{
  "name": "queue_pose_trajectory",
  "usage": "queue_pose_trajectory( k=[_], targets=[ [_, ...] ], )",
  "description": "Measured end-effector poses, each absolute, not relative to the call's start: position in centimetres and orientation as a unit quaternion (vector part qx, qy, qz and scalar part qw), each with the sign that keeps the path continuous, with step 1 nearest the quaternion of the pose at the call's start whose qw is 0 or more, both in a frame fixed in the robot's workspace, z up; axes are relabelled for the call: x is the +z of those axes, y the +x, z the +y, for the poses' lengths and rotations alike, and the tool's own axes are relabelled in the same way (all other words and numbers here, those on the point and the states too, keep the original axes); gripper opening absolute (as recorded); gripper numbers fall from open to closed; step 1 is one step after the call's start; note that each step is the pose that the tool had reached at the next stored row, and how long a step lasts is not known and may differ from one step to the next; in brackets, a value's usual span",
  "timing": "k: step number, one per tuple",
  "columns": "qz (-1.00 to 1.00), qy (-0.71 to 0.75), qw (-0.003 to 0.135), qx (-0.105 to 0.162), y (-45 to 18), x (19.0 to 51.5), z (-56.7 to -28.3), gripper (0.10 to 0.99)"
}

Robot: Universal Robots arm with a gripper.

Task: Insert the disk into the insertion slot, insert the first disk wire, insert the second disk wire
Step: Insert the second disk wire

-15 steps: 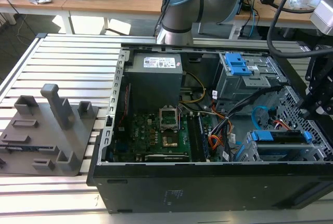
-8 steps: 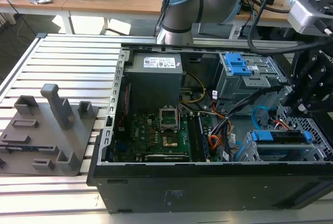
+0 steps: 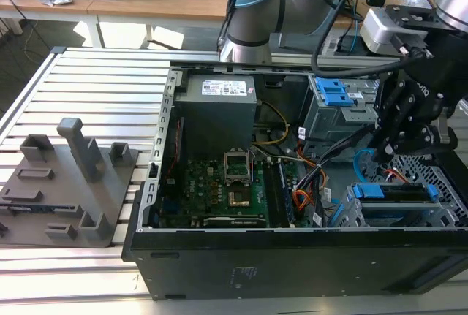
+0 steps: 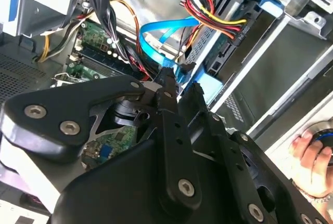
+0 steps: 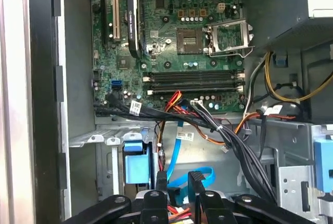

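Note:
The disk (image 3: 395, 192), in its blue carrier, sits inside the insertion slot (image 3: 442, 183), the perforated cage at the case's corner on the exterior view's right. My gripper (image 3: 387, 143) hangs just above and behind it. In both wrist views the black fingers (image 4: 167, 86) stand close together with the second disk wire (image 4: 156, 29) between them, near its dark end. This light-blue cable (image 5: 200, 174) loops beside the gripper (image 5: 178, 182). The first disk wire (image 4: 213, 18), a red-orange bundle, ends in a dark plug against the back of the disk (image 4: 263, 0).
The open case holds a green motherboard (image 3: 219, 183), a grey power supply (image 3: 219, 107) and a taller bay with blue latches (image 3: 333, 96). A thick black cable bundle (image 5: 218, 130) crosses near the gripper. A grey fixture (image 3: 69, 183) lies at the exterior view's left. A person's hand (image 4: 312, 161) rests nearby.

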State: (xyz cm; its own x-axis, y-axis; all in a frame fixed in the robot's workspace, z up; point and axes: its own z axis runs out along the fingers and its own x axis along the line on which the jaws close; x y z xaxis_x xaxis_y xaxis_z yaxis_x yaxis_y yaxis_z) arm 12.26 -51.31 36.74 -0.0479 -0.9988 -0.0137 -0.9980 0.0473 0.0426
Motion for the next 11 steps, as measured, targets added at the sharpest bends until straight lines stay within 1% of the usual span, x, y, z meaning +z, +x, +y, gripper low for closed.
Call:
queue_pose_trajectory(
  k=[5, 11],
  targets=[
    [-0.699, 0.715, 0.020, -0.010, 12.26, 36.17, -51.10, 0.302],
    [-0.696, 0.718, 0.020, -0.010, 12.46, 36.13, -51.01, 0.302]
  ],
)
